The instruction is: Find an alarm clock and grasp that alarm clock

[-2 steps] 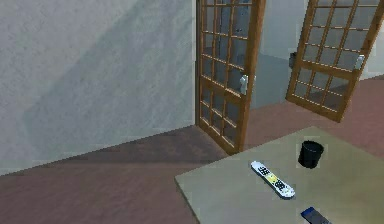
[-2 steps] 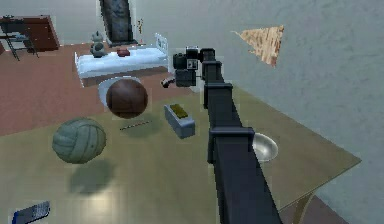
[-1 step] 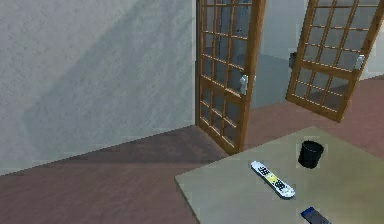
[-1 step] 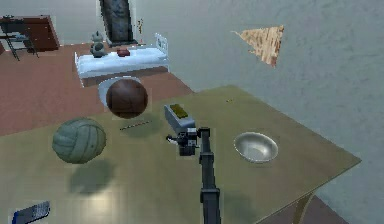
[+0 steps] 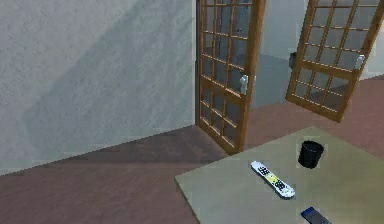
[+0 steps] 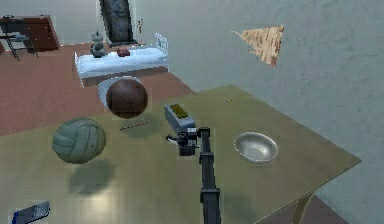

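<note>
Candidate: small dark box w/ yellow top (image 6: 178, 112), prob alarm clock, at 12 o'clock from gripper (image 6: 181, 141), near; I can't tell if it holds anything.

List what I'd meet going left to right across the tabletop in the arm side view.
Dark flat device → grey-green ball → brown ball → gripper → metal bowl.

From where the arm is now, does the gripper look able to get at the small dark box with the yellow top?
Probably yes. The box sits on the table right by the gripper, with nothing between them; the brown ball and metal bowl lie off to either side.
</note>
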Tool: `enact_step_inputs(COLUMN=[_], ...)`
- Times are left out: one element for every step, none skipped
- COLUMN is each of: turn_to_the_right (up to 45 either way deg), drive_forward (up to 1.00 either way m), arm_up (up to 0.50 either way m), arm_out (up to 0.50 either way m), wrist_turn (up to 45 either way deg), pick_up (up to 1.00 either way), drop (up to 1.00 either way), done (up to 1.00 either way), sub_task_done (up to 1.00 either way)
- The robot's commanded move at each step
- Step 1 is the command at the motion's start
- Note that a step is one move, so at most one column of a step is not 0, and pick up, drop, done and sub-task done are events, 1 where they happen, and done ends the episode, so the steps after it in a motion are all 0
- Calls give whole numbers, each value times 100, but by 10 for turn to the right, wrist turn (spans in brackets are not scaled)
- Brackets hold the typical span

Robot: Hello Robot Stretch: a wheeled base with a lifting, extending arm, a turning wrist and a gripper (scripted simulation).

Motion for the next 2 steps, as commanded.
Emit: enact_step_inputs(turn_to_the_right=[0, 0], drive_forward=[0, 0], arm_up=[10, 0], arm_out=[0, 0], wrist_turn=[0, 0], pick_up=[0, 0], drop=[0, 0], done=[0, 100], sub_task_done=[0, 0])
